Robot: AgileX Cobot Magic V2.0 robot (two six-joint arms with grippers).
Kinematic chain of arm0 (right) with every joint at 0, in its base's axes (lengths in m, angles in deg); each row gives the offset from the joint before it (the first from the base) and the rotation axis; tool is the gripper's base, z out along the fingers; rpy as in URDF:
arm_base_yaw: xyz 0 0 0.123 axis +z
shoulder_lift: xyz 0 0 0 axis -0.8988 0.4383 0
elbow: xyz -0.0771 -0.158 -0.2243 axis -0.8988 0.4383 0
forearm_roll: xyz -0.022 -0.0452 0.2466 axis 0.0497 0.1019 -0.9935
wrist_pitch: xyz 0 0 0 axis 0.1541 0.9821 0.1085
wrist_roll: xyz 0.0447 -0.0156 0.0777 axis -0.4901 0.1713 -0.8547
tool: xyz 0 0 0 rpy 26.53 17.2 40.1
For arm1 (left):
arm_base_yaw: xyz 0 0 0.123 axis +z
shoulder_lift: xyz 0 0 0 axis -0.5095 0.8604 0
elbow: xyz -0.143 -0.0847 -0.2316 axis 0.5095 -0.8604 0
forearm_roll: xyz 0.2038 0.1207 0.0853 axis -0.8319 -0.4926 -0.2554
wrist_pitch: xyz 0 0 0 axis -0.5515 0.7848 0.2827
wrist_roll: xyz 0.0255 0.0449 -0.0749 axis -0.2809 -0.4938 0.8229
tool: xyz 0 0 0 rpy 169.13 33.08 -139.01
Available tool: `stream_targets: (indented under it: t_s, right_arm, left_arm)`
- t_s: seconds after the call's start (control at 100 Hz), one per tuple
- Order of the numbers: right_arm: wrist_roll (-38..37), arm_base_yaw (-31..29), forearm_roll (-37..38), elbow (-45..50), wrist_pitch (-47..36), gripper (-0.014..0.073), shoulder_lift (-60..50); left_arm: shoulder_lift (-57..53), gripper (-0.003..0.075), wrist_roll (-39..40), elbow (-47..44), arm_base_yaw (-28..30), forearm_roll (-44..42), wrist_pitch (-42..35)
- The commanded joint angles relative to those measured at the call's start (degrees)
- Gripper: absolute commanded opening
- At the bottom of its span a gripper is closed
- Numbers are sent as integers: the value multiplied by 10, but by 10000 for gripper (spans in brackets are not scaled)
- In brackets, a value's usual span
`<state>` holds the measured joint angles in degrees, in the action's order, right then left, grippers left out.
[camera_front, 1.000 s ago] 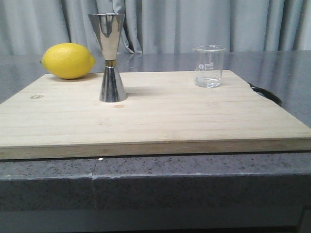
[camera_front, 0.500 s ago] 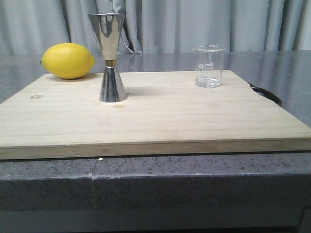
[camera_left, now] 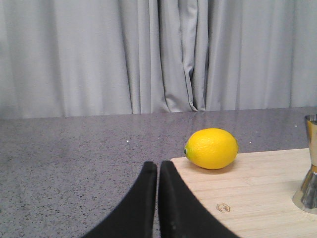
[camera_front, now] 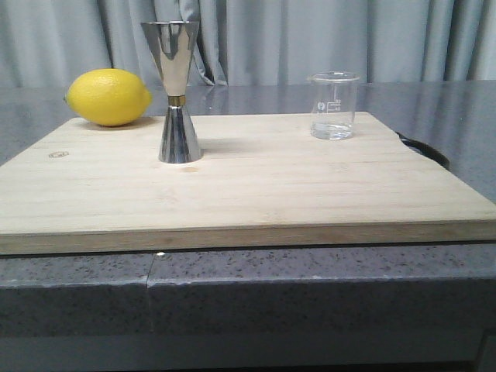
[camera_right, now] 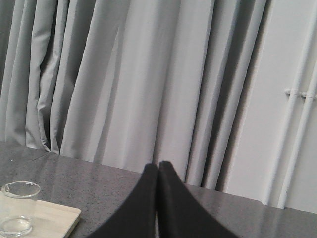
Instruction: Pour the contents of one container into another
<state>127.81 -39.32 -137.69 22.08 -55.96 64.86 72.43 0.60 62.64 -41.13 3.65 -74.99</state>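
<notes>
A small clear glass beaker (camera_front: 334,106) with white markings stands at the back right of the wooden board (camera_front: 248,194); it also shows in the right wrist view, beaker (camera_right: 18,208). The tall steel hourglass jigger (camera_front: 175,91) stands upright at the back left; its edge shows in the left wrist view, jigger (camera_left: 309,168). My left gripper (camera_left: 158,166) is shut on nothing, off the board's left corner. Well to the right of the beaker, my right gripper (camera_right: 158,166) is shut and empty. Neither gripper appears in the front view.
A yellow lemon (camera_front: 108,97) lies at the board's back left corner, left of the jigger, lemon (camera_left: 211,148). The board lies on a grey speckled counter (camera_front: 248,287). A dark curved handle (camera_front: 425,149) lies by the board's right edge. Grey curtains hang behind.
</notes>
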Motion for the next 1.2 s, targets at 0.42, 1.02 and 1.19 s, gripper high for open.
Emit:
stream_targets:
  t_s: [0.42, 1.02, 1.19]
  right_arm:
    - [4, -4, 15, -15, -20, -70, 6]
    - [4, -4, 15, -15, -21, -70, 6]
    - [4, -4, 15, -15, -21, -70, 6]
  left_arm:
    - [-32, -19, 0, -61, 2, 82, -46]
    - [-122, -19, 0, -109, 25, 121, -29]
    - [-122, -19, 0, -109, 25, 116, -29]
